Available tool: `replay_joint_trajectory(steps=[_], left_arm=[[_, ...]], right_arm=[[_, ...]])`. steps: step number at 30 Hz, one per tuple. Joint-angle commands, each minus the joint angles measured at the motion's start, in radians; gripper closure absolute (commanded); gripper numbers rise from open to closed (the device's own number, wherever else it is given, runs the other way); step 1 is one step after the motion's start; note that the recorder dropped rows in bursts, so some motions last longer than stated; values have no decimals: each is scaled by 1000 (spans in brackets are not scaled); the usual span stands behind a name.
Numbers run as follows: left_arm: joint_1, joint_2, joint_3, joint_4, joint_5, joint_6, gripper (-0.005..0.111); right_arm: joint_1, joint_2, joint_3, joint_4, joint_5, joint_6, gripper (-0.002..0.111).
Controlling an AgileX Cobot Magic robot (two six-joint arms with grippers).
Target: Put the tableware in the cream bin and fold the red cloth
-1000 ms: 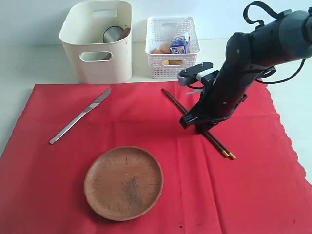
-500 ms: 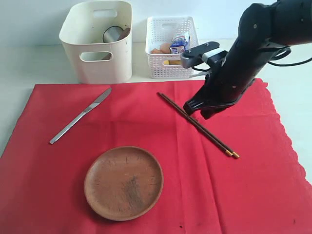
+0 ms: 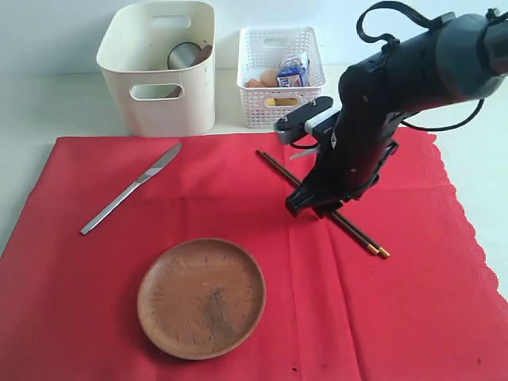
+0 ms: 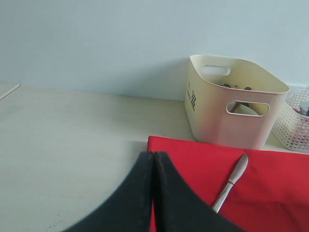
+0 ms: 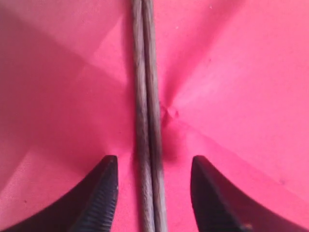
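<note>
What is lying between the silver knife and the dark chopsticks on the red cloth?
Nothing but bare red cloth: in the exterior view, the stretch from the silver knife to the dark chopsticks holds no other object.

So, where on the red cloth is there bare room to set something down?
Bare patches of the bright red cloth: the wide stretch between the dark chopsticks and the scalloped edge; the middle, between the silver table knife and chopsticks. Crowded: where the right gripper straddles the chopsticks, and at the round brown plate.
</note>
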Motion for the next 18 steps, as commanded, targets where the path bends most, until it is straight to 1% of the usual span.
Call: replay_joint_trajectory(steps=[1, 3, 5, 7, 9, 14, 18], left_arm=[[1, -7, 0, -8, 1, 0, 104], [1, -7, 0, -8, 1, 0, 104], [1, -7, 0, -8, 1, 0, 104], [1, -7, 0, -8, 1, 0, 104], [1, -7, 0, -8, 1, 0, 104], [1, -7, 0, -8, 1, 0, 104], [1, -7, 0, -8, 1, 0, 104]], right_arm=[[1, 42, 5, -13, -15, 7, 65], [1, 55, 5, -9, -11, 4, 72], [1, 57, 5, -9, -7, 4, 83], [1, 55, 5, -9, -2, 2, 98], [1, 55, 5, -9, 4, -10, 108], [1, 44, 5, -9, 11, -21, 108], [1, -15, 5, -9, 20, -40, 108]])
